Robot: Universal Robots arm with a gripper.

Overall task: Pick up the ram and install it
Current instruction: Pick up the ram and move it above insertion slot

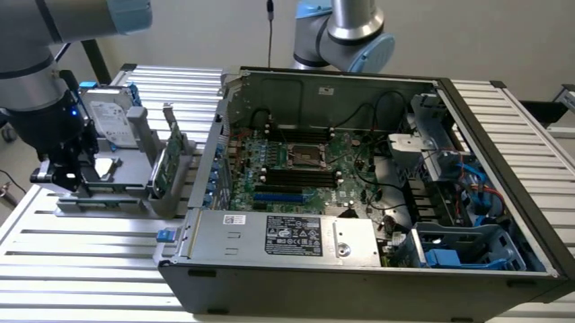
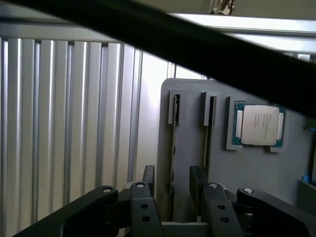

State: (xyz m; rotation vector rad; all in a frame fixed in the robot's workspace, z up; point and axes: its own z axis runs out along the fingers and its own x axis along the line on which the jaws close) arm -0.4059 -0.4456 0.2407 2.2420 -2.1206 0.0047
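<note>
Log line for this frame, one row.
stage: pre-grasp | pincer: open, straddling ram | ram: on edge in grey holder slot, not lifted

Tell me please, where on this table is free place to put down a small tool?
The bare slats between the gray holder and the near table edge, on the exterior view's left of the computer case, are free. A narrow strip along the case's other side is bare too. The holder is crowded: gripper, hard drive, cards.

We see a table (image 1: 90, 242) of bare, silvery ribbed metal, a holder (image 2: 261, 173) of smooth matt grey plastic, a processor (image 2: 259, 125) with a satin metal lid, and a gripper (image 2: 173, 180) in faintly glossy black.
</note>
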